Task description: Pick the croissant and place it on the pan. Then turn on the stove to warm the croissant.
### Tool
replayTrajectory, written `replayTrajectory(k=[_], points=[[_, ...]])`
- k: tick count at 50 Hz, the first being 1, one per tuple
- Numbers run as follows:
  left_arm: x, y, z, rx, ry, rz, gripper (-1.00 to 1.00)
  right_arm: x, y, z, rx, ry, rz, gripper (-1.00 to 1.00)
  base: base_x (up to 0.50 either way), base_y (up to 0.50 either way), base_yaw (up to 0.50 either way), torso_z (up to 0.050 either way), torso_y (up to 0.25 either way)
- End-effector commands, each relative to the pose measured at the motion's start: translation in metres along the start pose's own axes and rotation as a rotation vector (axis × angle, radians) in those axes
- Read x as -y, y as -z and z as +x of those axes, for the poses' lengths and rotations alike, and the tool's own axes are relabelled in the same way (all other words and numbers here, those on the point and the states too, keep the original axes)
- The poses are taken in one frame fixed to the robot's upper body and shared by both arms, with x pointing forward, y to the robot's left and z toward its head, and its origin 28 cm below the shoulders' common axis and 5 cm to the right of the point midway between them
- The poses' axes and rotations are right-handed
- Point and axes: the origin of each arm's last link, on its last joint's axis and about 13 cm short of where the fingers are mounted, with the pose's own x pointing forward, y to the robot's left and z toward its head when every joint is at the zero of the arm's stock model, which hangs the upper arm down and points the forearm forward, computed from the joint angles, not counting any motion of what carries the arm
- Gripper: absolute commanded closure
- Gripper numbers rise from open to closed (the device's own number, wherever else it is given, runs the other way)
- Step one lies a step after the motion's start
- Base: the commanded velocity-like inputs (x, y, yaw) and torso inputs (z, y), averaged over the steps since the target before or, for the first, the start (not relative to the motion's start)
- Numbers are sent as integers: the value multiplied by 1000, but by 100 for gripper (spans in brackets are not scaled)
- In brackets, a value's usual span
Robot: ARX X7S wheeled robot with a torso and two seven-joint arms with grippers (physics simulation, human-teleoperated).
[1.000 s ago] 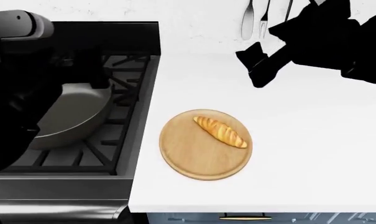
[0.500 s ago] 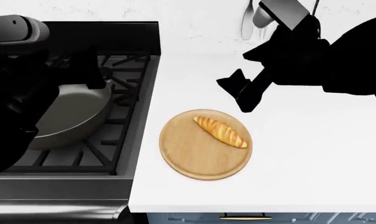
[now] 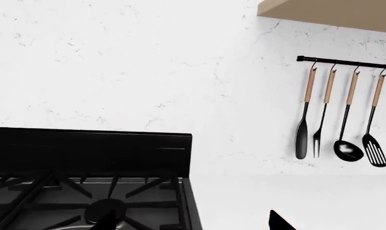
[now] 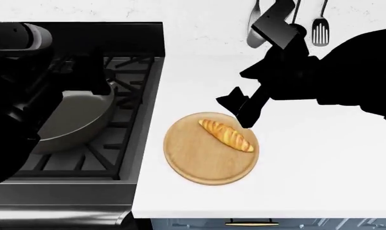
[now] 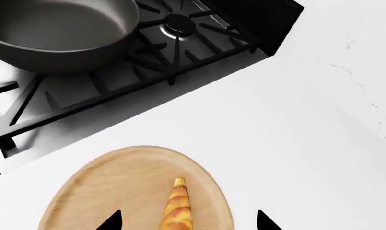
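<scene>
Golden croissant (image 4: 227, 135) lies on the wooden board (image 4: 199, 165), just below the right end effector (image 4: 239, 109) | end effector has moved closer, fingers spread | pan (image 4: 71, 120) waits far off on the stove (image 4: 125, 120) | grab comes next

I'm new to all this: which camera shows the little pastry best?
The head view: the whole croissant lies unobstructed on the wooden board. The right wrist view catches only one end of it at the picture's edge. The left wrist view misses it entirely.

Kitchen: stove (image 4: 84, 120), hanging utensils (image 3: 338, 117), countertop (image 4: 321, 163)
</scene>
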Motion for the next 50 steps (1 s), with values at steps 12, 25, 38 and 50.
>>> replayTrajectory(k=[12,25,38,50], points=[[5,4,-2,-7,22,-1,-100,4,27,21,-56,-64,75,-100,0,0,0,0,0],[5,4,-4,-9,22,12,-100,-1,44,31,-98,-94,111,-100,0,0,0,0,0],[3,7,-3,-16,14,12,-100,1,51,44,-118,-102,125,-100,0,0,0,0,0],[3,10,0,-24,12,11,-100,0,63,51,-149,-115,140,-100,0,0,0,0,0]])
